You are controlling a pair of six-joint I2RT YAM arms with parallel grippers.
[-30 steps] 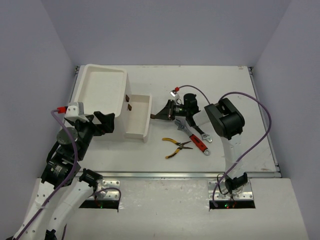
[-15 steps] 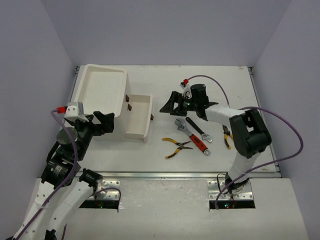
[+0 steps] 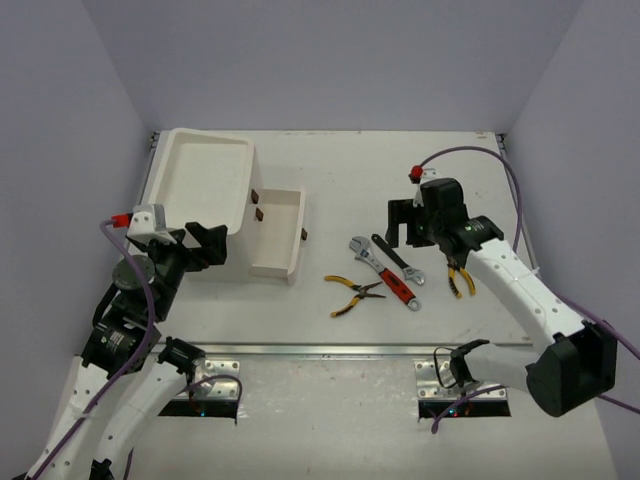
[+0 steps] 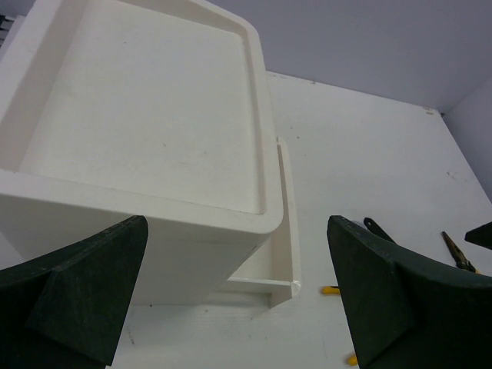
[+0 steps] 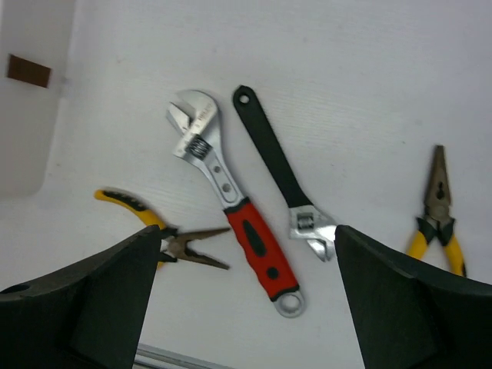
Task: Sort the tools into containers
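The white container point(image 3: 205, 190) stands at the left, with a shallow tray top and one drawer point(image 3: 278, 232) pulled out to the right. On the table lie a red-handled adjustable wrench point(image 3: 385, 270), a black wrench point(image 3: 397, 258) and two yellow-handled pliers point(image 3: 355, 293) point(image 3: 457, 275). My right gripper point(image 3: 403, 225) hangs open and empty above the two wrenches. In the right wrist view, the red-handled wrench point(image 5: 231, 200) and black wrench point(image 5: 278, 173) lie between the fingers of the right gripper point(image 5: 246, 261). My left gripper point(image 3: 205, 245) is open beside the container's near side.
In the left wrist view, the container's tray top point(image 4: 138, 138) and the open drawer's wall point(image 4: 284, 231) take up the left and middle of the view, with my left gripper point(image 4: 238, 307) spread wide before them. A dark-red drawer knob point(image 5: 29, 71) shows at the right wrist view's left edge.
My right gripper has opened and swung right, from beside the open drawer to above the wrenches. The left arm has stayed still.
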